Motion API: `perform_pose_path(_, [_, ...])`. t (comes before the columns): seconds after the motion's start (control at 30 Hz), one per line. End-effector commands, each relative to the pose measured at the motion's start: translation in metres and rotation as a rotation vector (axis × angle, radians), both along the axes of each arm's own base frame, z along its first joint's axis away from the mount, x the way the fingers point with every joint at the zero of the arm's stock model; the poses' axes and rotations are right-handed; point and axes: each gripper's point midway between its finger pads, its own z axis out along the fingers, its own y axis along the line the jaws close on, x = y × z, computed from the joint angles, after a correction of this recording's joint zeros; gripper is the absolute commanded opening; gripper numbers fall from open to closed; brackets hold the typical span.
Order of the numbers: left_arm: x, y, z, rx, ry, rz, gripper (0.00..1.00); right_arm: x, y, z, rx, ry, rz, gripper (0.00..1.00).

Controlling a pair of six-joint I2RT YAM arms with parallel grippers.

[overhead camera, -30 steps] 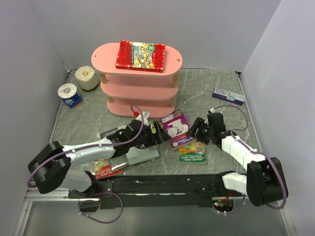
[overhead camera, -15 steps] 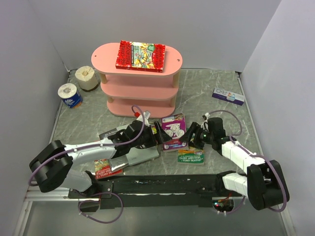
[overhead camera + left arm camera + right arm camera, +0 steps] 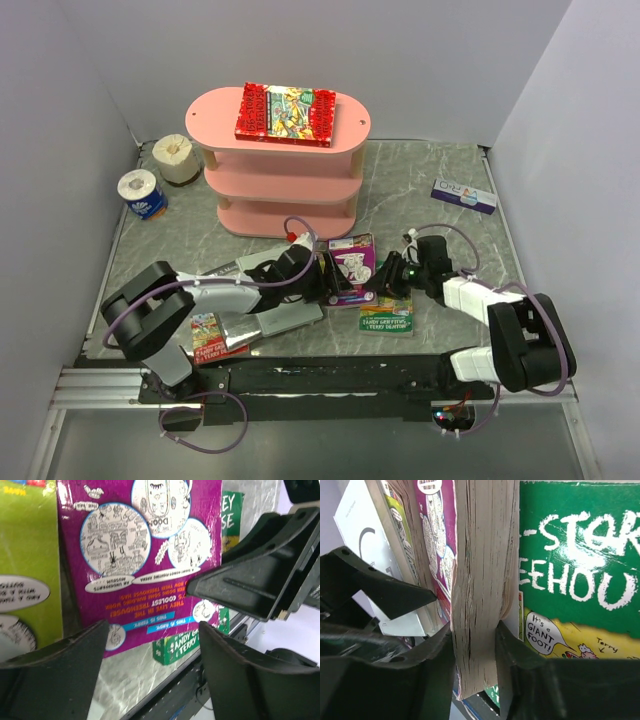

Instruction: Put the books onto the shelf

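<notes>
Moved: right gripper (image 3: pixel 474 645) in onto the purple book (image 3: pixel 352 262), which has turned slightly.
Right grip: clamped on its page edge.
Left gripper (image 3: pixel 150 635): wide, flanking its lower edge, nothing held.
Handling: light, floppy, glossy; firmer hold likely near the spine.
Place: before the shelf (image 3: pixel 350 135); red book (image 3: pixel 285 113) on top tier.
Hidden: spine, grip depth.

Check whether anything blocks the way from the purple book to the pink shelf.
Nothing visible does. The table between the purple book, clamped by the right gripper, and the shelf is bare. The open left gripper sits beside the book, off that route. A red book covers part of the top board.
</notes>
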Motion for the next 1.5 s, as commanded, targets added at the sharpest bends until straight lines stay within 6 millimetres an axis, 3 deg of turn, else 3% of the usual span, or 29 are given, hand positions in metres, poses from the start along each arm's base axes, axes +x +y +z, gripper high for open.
perform_pose_path(0.0, [-0.006, -0.002, -0.022, 0.040, 0.035, -0.025, 0.76, -0.025, -0.003, -0.020, -0.051, 0.049, 0.044, 0.29])
perform_pose_path(0.13, [-0.002, 0.004, -0.012, 0.055, -0.001, -0.009, 0.71, -0.021, -0.003, 0.007, -0.040, -0.043, 0.053, 0.00])
perform_pose_path(0.2, [0.003, 0.008, 0.002, 0.061, -0.036, 0.014, 0.73, -0.029, -0.006, 0.016, -0.056, -0.048, 0.064, 0.00])
perform_pose_path(0.23, [0.004, 0.011, 0.020, 0.045, -0.066, 0.020, 0.75, -0.025, -0.007, 0.034, -0.054, -0.113, 0.063, 0.00])
perform_pose_path(0.27, [0.005, 0.017, 0.026, 0.064, -0.080, 0.040, 0.76, -0.034, -0.011, 0.036, -0.078, -0.096, 0.073, 0.00])
perform_pose_path(0.3, [0.007, 0.021, 0.048, 0.037, -0.119, 0.054, 0.79, -0.032, -0.012, 0.051, -0.082, -0.134, 0.075, 0.00])
perform_pose_path(0.33, [0.007, 0.025, 0.056, 0.035, -0.139, 0.059, 0.80, -0.034, -0.013, 0.065, -0.083, -0.183, 0.079, 0.00])
perform_pose_path(0.5, [0.002, 0.053, 0.106, -0.007, -0.223, 0.123, 0.92, -0.053, -0.006, 0.086, -0.037, -0.201, 0.097, 0.00])
perform_pose_path(0.57, [-0.004, 0.063, 0.107, -0.012, -0.223, 0.138, 0.96, -0.055, -0.006, 0.106, -0.008, -0.265, 0.083, 0.00])
perform_pose_path(0.6, [-0.008, 0.068, 0.120, -0.050, -0.248, 0.138, 0.99, -0.057, -0.005, 0.118, 0.010, -0.285, 0.086, 0.00])
perform_pose_path(0.63, [-0.013, 0.073, 0.111, -0.048, -0.245, 0.133, 0.99, -0.060, -0.002, 0.129, 0.036, -0.307, 0.095, 0.00])
perform_pose_path(0.7, [-0.019, 0.079, 0.123, -0.109, -0.273, 0.132, 0.99, -0.067, 0.003, 0.150, 0.081, -0.331, 0.136, 0.00])
perform_pose_path(0.73, [-0.024, 0.082, 0.114, -0.115, -0.274, 0.124, 0.97, -0.071, 0.005, 0.156, 0.102, -0.323, 0.147, 0.00])
perform_pose_path(0.8, [-0.030, 0.087, 0.121, -0.169, -0.292, 0.117, 0.96, -0.077, 0.009, 0.177, 0.148, -0.348, 0.175, 0.00])
perform_pose_path(0.87, [-0.036, 0.091, 0.116, -0.193, -0.297, 0.113, 0.96, -0.084, 0.011, 0.190, 0.179, -0.348, 0.188, 0.00])
perform_pose_path(1.03, [-0.048, 0.097, 0.131, -0.294, -0.357, 0.084, 0.96, -0.112, 0.021, 0.235, 0.287, -0.378, 0.340, 0.00])
perform_pose_path(1.23, [-0.055, 0.097, 0.171, -0.410, -0.462, 0.039, 0.96, -0.133, 0.023, 0.255, 0.346, -0.391, 0.441, 0.00])
perform_pose_path(1.3, [-0.062, 0.097, 0.193, -0.498, -0.505, 0.015, 0.96, -0.139, 0.023, 0.258, 0.368, -0.389, 0.466, 0.00])
perform_pose_path(1.47, [-0.068, 0.104, 0.212, -0.612, -0.545, 0.010, 0.96, -0.146, 0.023, 0.258, 0.385, -0.386, 0.485, 0.00])
